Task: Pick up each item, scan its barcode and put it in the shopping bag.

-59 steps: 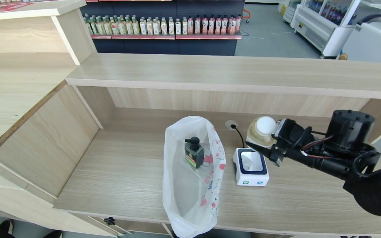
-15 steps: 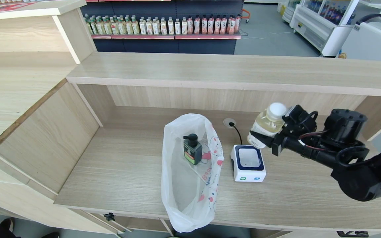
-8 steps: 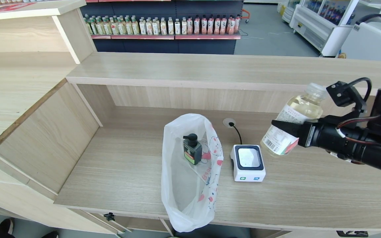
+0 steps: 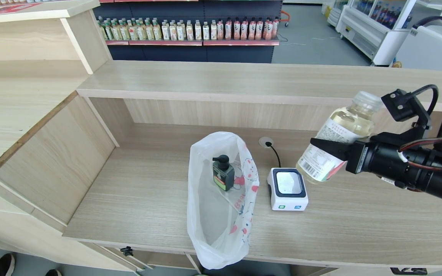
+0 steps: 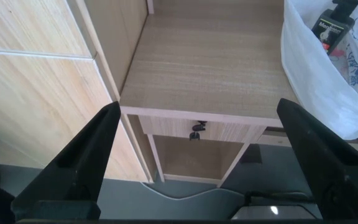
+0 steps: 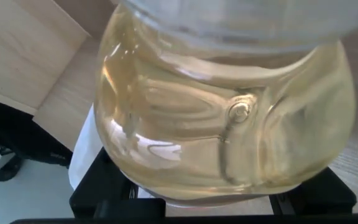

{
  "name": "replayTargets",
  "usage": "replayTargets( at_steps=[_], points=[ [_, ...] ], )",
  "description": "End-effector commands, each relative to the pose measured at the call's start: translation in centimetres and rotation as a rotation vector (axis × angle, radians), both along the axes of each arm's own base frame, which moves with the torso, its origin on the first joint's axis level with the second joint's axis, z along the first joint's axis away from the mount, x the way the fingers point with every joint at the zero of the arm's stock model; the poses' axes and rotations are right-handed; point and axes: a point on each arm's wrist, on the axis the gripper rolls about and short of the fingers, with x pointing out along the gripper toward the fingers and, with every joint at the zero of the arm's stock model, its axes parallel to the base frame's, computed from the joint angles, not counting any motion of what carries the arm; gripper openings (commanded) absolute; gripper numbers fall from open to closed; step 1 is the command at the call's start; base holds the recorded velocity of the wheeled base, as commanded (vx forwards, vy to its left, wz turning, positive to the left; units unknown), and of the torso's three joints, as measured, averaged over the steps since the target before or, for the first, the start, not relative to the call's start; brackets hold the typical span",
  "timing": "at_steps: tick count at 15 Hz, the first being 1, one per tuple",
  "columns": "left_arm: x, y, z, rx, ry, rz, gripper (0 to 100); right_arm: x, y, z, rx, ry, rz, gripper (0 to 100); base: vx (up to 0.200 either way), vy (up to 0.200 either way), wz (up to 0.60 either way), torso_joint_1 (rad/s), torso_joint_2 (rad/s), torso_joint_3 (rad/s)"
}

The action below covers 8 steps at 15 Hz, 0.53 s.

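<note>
- Shop checkout, head view: pale wooden counter (image 4: 148,199). A clear plastic bottle of yellowish liquid with a white cap (image 4: 336,140) hangs tilted in the air just right of the white box scanner with a dark-rimmed window (image 4: 287,188), barcode end lowest.
- Right gripper (image 4: 330,151) is clamped around the bottle's labelled lower body.
- White printed plastic shopping bag (image 4: 205,207) lies open left of the scanner, with a dark pump bottle (image 4: 223,174) inside.
- Left wrist view: left gripper (image 5: 197,106) is spread wide, empty, off the counter's near left corner.
- Right wrist view: the bottle sits between dark fingers (image 6: 117,202).
- Judged: full, so weighty. The smooth wall looks slippery and slightly yielding, so a mid-body hold suits.
</note>
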Motion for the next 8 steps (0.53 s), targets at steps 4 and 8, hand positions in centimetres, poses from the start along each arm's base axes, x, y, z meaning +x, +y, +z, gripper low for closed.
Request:
replayTargets(
  at_steps=[4,8],
  points=[
    [0.0,0.0,0.0,0.002,0.000,0.000,100,-0.5,1.4,-0.6,-0.001,0.025,0.059,0,0.000,0.050,0.00,-0.002,0.00,0.001],
    [0.0,0.0,0.0,0.002,0.000,0.000,100,-2.0,3.0,-3.9,-0.056,0.132,0.143,0,0.000,0.000,0.00,0.000,0.00,0.000]
  ],
)
